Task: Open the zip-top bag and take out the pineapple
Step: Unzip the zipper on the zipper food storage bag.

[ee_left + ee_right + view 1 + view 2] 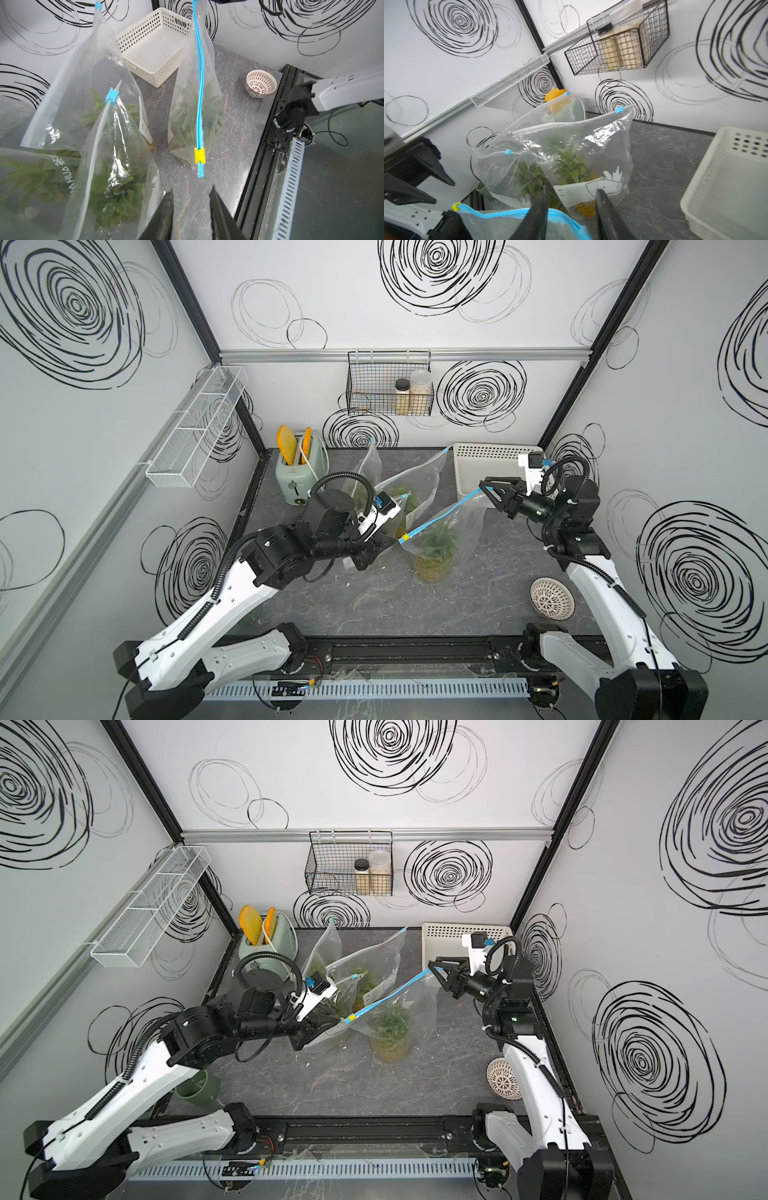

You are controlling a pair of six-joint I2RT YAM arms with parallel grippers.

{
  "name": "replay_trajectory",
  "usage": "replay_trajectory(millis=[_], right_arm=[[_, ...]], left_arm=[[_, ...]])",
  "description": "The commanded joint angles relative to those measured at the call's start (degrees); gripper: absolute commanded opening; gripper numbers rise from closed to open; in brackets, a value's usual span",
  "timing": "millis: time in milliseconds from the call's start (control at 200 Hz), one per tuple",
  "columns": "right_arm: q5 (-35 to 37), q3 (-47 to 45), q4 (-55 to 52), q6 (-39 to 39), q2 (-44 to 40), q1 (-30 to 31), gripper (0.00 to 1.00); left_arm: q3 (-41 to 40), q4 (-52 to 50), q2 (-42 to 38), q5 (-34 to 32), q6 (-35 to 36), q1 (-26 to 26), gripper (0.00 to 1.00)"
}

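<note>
Out at mid-table the zip-top bag [457, 526] stands upright on the dark tabletop [374, 605]. The pineapple [434, 558] is inside it, leaves up, fruit down at the bottom of the bag. The blue zip strip [200, 93] slants along the top of the bag, running from one of my grippers to the other. The yellow slider [199, 155] sits right at the end nearest my left. I cannot tell whether the seal is parted.

My left gripper [191, 189] has its fingers partly spread with nothing between them. The tips are just short of the slider end of the strip, clear of it.

My right gripper [572, 190] has its fingers apart as well, at the far end of the zip. The blue rim passes under and between them, and whether a pad touches it I cannot tell.

Behind the bag, toward my left arm, three other clear bags [571, 149] stand with green leaves showing through. The white basket [490, 460] is at the back by my right arm, and the patterned bowl [552, 598] is nearer the front on that same side
</note>
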Motion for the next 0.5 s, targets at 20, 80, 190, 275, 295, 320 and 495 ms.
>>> replay_trajectory(millis=[20,80,190,275,295,320,495], right_arm=[[4.15,4.35,-6.33,-1.61,-4.47,0.6,0.57],[5.98,5.64,-10.61,-2.29,-5.53,0.62,0.58],[10.45,7.13,-18.21,-0.14,-7.11,0.63,0.49],[12.76,7.32,-24.06,1.02,-7.51,1.69,0.3],[13.46,7.09,-25.12,1.25,-7.81,2.29,0.25],[14.51,6.86,-26.32,1.46,-8.29,3.16,0.21],[25.27,5.32,-34.16,5.32,-11.31,12.85,0.14]], left_arm=[[4.25,7.96,1.27,3.46,-0.74,1.62,0.34],[5.44,10.12,2.77,5.93,-0.37,2.67,0.27],[7.45,12.64,7.45,9.95,0.39,4.44,0.11],[8.44,14.36,11.5,12.96,1.15,5.43,0.0],[8.54,14.77,12.56,13.76,1.13,5.61,0.0],[8.64,15.22,13.71,14.72,1.21,5.85,0.0],[6.86,17.7,19.59,18.93,1.71,5.83,0.0]])
